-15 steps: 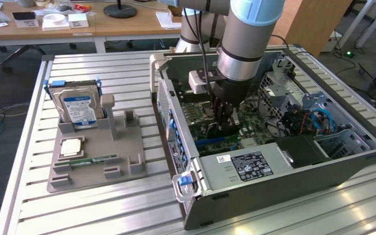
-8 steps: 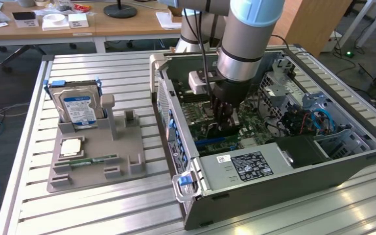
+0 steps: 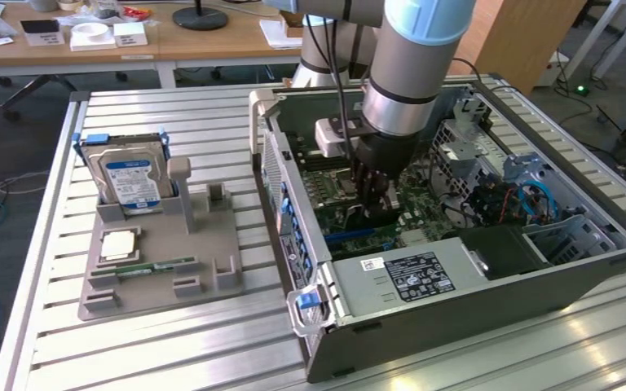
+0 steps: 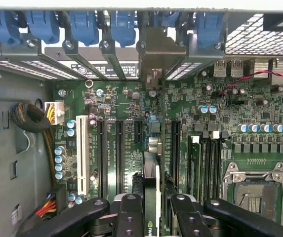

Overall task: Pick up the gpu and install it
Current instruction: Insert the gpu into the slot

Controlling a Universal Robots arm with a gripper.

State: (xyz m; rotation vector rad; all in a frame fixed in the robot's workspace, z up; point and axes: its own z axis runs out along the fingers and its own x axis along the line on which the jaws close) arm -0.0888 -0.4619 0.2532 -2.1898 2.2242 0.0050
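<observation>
The case [image 3: 606, 261] lies on its side on the tabletop [image 3: 182, 342] with its open side up, so the arm can come straight down onto the motherboard [image 4: 106, 103] inside the case. The gripper [image 4: 153, 210] is deep inside the case and pinches the gpu [image 4: 151, 173] between its fingers [image 4: 131, 207], one on each flat face. The card is seen edge-on, a thin strip that runs out from the gripper towards the case's rear wall. It is held on edge in this way, I judge, so that its lower edge can meet one of the long black slots [image 4: 119, 158], which run in the same direction. It sits in line with the gap between two of them. Whether it is already seated I cannot tell. At the case's rear wall a pale bracket [image 4: 156, 49] stands among the blue clips and looks to be the card's own end. Outside the case, a hard drive [image 3: 128, 175] stands in a grey holder [image 3: 160, 269].
</observation>
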